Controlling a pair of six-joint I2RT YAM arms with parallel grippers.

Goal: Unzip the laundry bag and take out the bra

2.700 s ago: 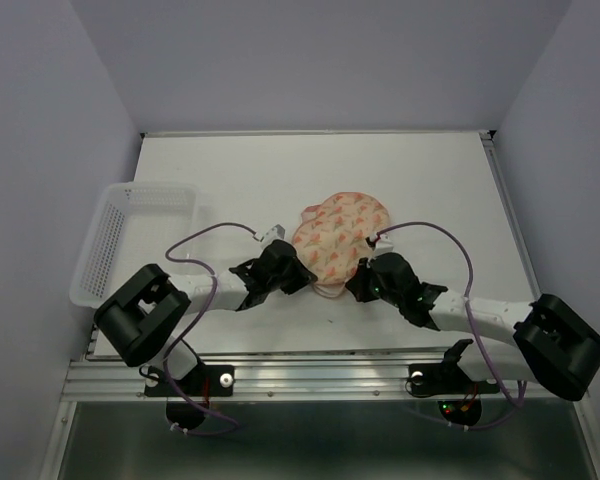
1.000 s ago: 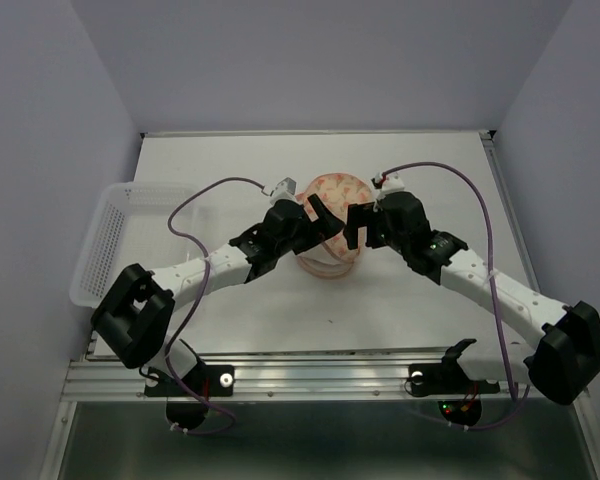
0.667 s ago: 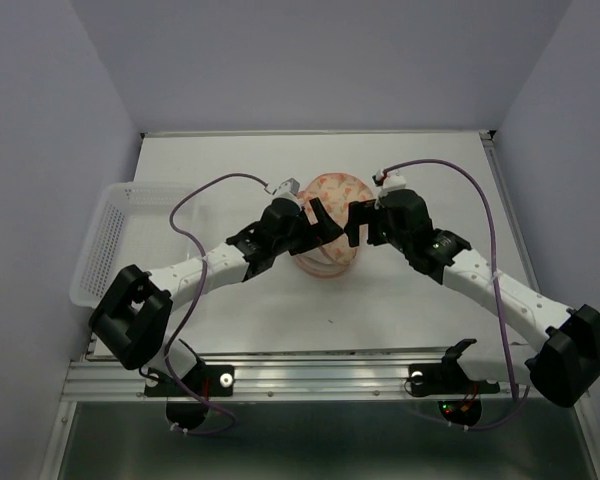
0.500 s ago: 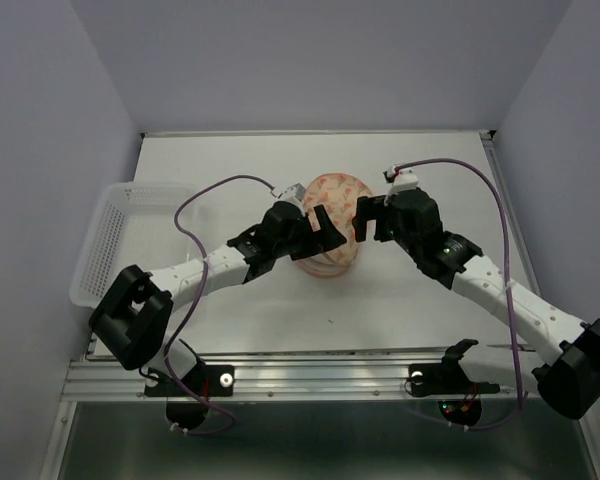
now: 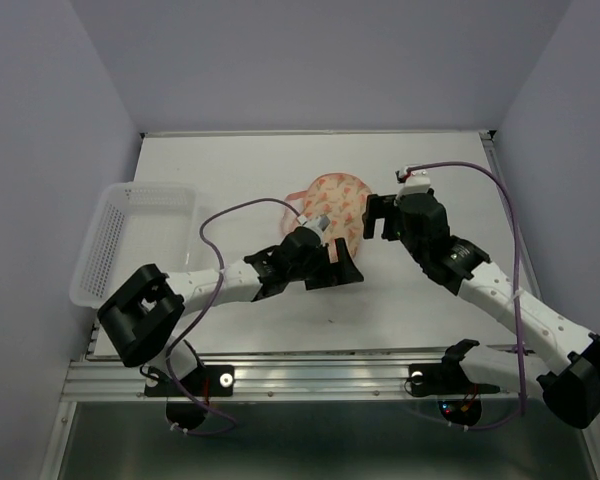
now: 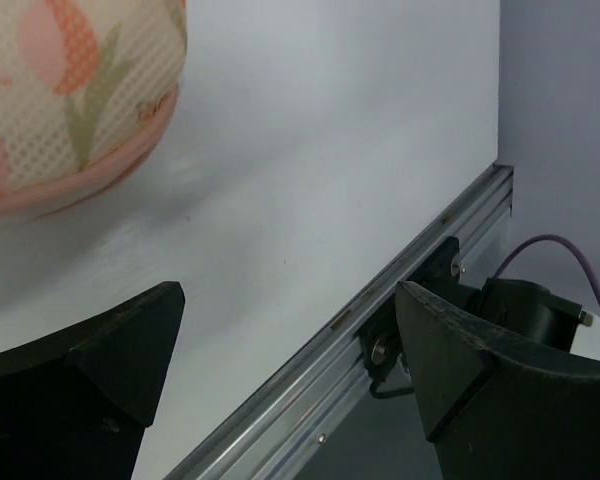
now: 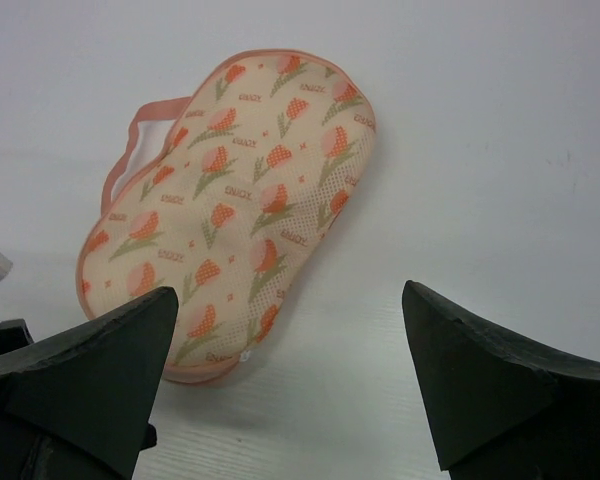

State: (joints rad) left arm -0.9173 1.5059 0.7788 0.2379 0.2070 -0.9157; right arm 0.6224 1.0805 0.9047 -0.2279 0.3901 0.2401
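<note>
Item 1: laundry bag (image 5: 332,203). Peach-pink mesh w/ orange flower print and a pink rim. Lies flat on the white table (image 5: 230,170), centre, toward the far half. Pink loop (image 7: 145,140) sticks out at its far-left end in the R wrist view. Inside of bag can't be seen.

Item 2: L gripper (image 5: 340,270). Sits just near of the bag, between it and the near edge. Jaws spread wide w/ nothing between them. Fingers (image 6: 80,380) point toward the near-right table rail (image 6: 380,330). Bag only at the top-left corner of its wrist view, apart from the fingers.

Item 3: R gripper (image 5: 373,217). Just right of the bag, facing it. Jaws wide and empty. Bag ahead of the fingers (image 7: 500,380) and to the left in its wrist view, but clear of them.

Item 4: clear mesh basket (image 5: 130,235). Left table edge, well apart from the bag.
</note>
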